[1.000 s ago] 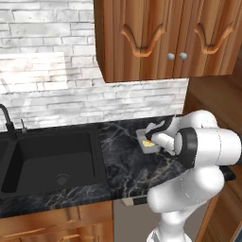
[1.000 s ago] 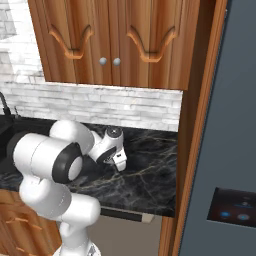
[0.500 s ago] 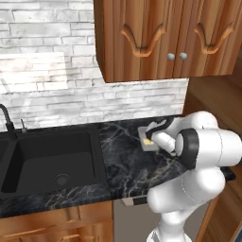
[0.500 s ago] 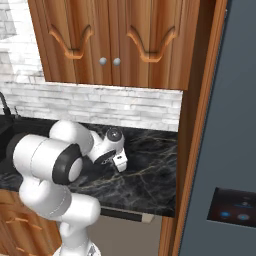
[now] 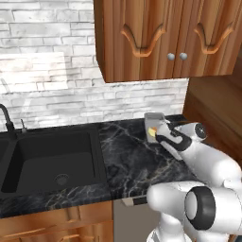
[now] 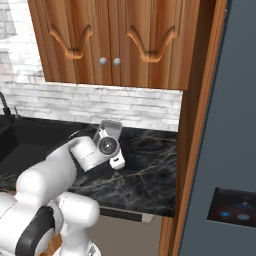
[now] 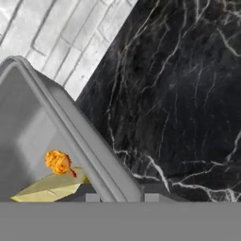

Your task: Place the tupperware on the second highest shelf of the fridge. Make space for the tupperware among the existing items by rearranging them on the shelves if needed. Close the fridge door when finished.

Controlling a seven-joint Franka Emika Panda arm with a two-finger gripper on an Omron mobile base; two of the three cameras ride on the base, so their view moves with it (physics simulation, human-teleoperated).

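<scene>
The claw [image 5: 158,134] was closed on the rim of the tupperware [image 5: 152,124], its jaws pinched nearly together over the near wall of the tray. In the hand view the two finger tips [image 7: 151,197] showed just at the bottom, either side of that grey wall, and the tupperware [image 7: 52,141] ran off to the upper left with a yellow slab and a small orange lump of food inside. From the left base view the tray stood tilted up on edge against the claw, above the black marble counter [image 5: 132,163] near its back right corner. The right base view showed the same thing from the other side: the tupperware [image 6: 111,131] rose behind the white wrist, with the claw [image 6: 116,161] low over the counter [image 6: 145,170]. Behind it ran the white brick wall [image 5: 56,71]. Wooden cupboards [image 5: 165,38] hung overhead. A black sink [image 5: 52,158] lay well apart to the left. The slate-grey fridge [image 6: 225,150] stood at the right edge of the right base view, its black panel with blue lights [image 6: 235,207] low down.
</scene>
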